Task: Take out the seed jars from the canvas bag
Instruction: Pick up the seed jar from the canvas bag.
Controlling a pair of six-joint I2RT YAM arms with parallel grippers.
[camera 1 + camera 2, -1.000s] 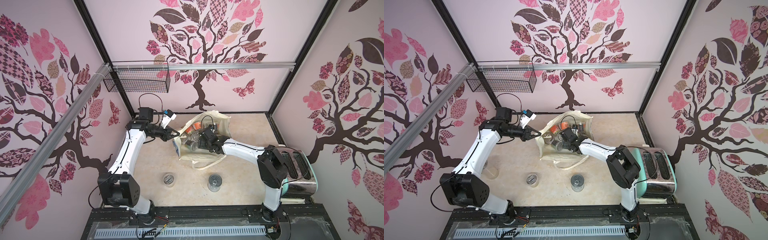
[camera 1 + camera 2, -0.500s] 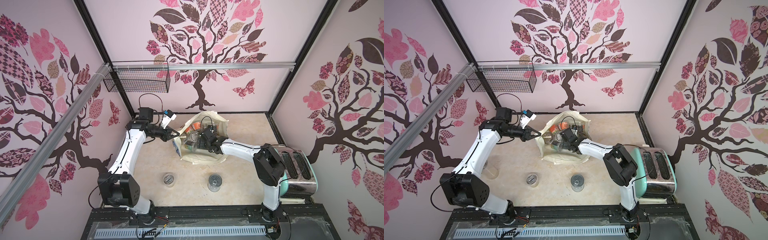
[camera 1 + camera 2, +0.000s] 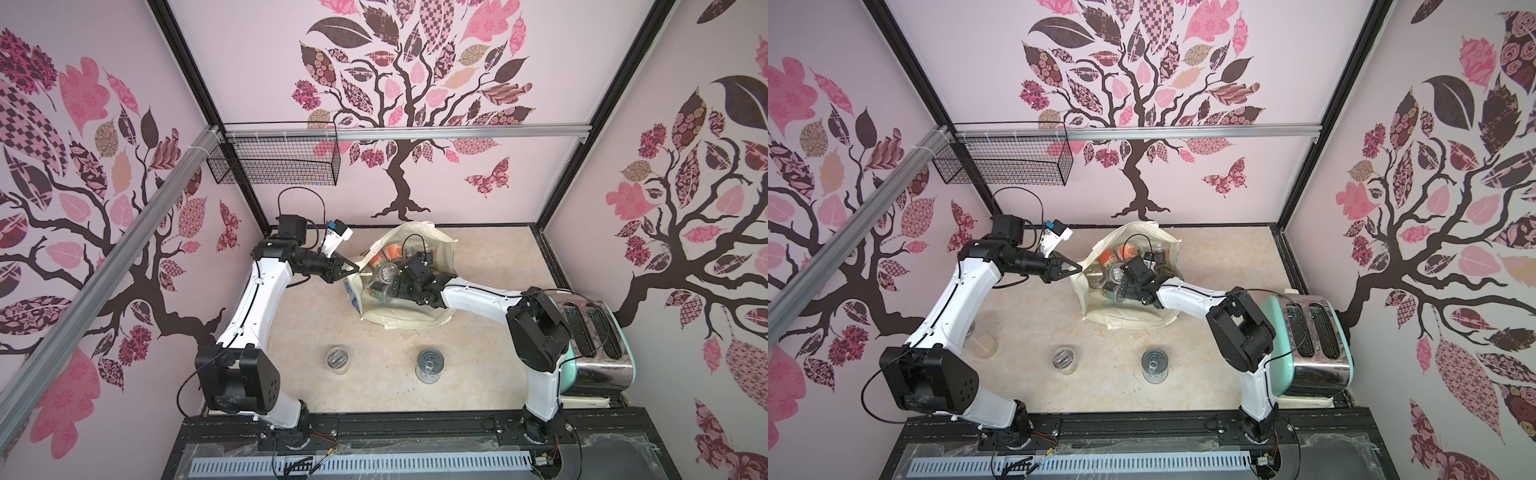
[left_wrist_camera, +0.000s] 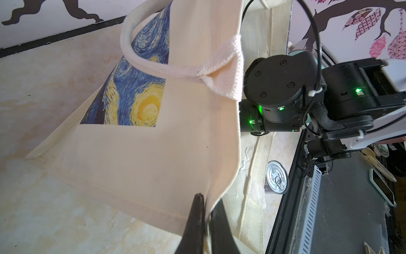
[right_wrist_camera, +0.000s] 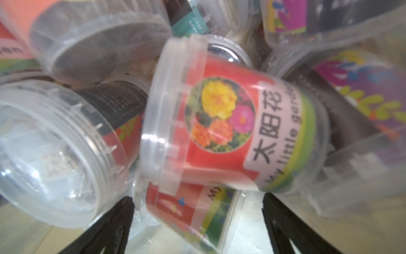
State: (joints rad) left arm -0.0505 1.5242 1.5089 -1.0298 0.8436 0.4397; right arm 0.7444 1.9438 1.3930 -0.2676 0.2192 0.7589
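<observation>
your left gripper point(image 4: 205, 211) clamps the cream starry-print canvas bag point(image 4: 153, 154) by its rim, right gripper point(image 5: 196, 198) fingers apart by a red-labelled clear seed jar point(image 5: 219, 132) lying sideways, over the beige marbled tabletop point(image 3: 478, 374).

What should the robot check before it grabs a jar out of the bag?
1. Bag mouth held open: left jaws shut on the canvas bag rim. Ok.
2. Right jaws open wide among the seed jars. Ok.
3. Lower red-label jar lies between the right jaws. Ok.
4. Jar gripped yet. Not ok.
5. Bare table spot to put it. Ok.
6. Neighbouring jars would stay put when it lifts. Cannot tell.
</observation>
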